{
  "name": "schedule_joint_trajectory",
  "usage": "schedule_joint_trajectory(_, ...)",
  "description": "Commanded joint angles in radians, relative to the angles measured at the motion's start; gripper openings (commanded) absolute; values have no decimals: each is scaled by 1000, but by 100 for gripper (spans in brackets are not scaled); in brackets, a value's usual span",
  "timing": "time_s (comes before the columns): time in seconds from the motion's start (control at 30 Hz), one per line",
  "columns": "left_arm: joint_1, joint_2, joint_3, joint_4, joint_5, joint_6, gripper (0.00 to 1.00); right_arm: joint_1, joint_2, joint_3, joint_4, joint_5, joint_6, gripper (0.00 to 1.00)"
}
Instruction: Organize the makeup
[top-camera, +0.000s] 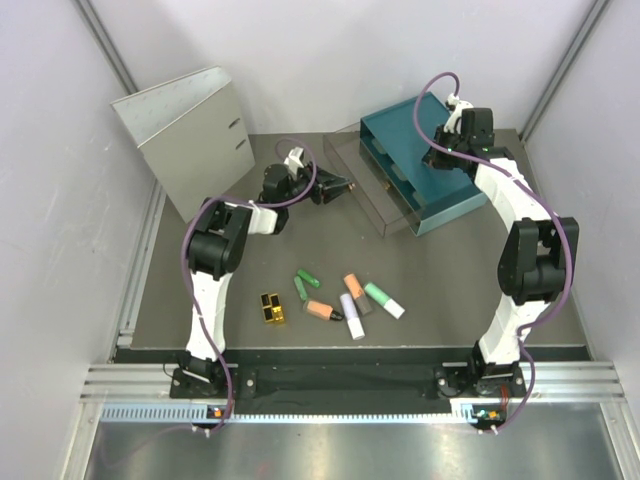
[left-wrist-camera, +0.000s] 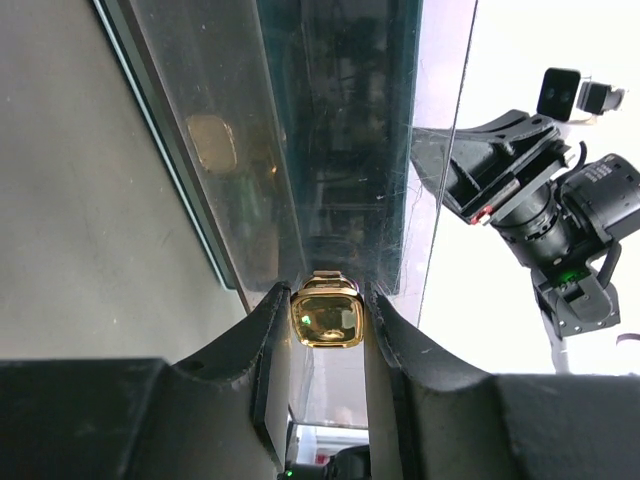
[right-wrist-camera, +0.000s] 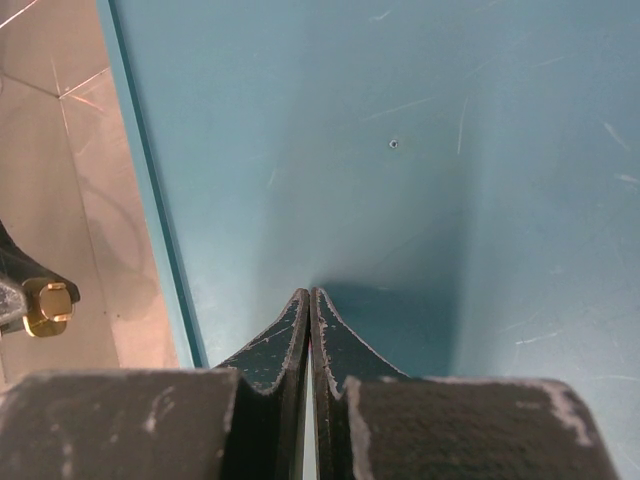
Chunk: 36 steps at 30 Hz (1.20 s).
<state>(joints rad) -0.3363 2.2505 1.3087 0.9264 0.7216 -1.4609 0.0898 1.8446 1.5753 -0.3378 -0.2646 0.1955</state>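
Note:
My left gripper (top-camera: 341, 187) (left-wrist-camera: 327, 300) is shut on the small gold knob and holds it at the near end of the clear plastic box (top-camera: 365, 175) (left-wrist-camera: 330, 150). The gold knob also shows in the right wrist view (right-wrist-camera: 45, 307). My right gripper (top-camera: 437, 155) (right-wrist-camera: 309, 295) is shut and empty, its tips against the top of the teal drawer box (top-camera: 425, 175) (right-wrist-camera: 400, 150). On the table lie a gold-and-black block (top-camera: 271, 307), two green tubes (top-camera: 304, 282), two peach-orange tubes (top-camera: 320, 310), a white-lilac tube (top-camera: 351, 316) and a green tube with a white cap (top-camera: 384, 299).
A grey drawer cabinet stands at the back left. White walls close in the table on three sides. A metal rail (top-camera: 140, 270) runs along the left edge. The right arm's wrist (left-wrist-camera: 540, 190) shows beyond the clear box.

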Motion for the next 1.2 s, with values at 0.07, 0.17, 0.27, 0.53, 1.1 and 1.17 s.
schedule_joint_trajectory(0.07, 20, -98, -14, -113, 73, 169, 0, 8, 44, 3, -38, -5, -1, 0)
schedule_joint_trajectory(0.17, 20, -117, -12, -207, 93, 246, 13, 10, 45, 2, -37, -5, -1, 0)
schedule_joint_trajectory(0.27, 20, -131, -12, -260, 102, 296, 34, 11, 50, 6, -40, -5, -1, 0)
schedule_joint_trajectory(0.53, 22, -166, 14, -403, 76, 424, 68, 11, 54, 14, -52, -2, -2, 0)
schedule_joint_trajectory(1.1, 34, -471, -20, -977, 4, 898, 82, 11, 67, 2, -52, -8, -2, 0)
schedule_joint_trajectory(1.17, 28, -489, -22, -1017, -1, 936, 82, 13, 70, 2, -53, -8, -2, 0)
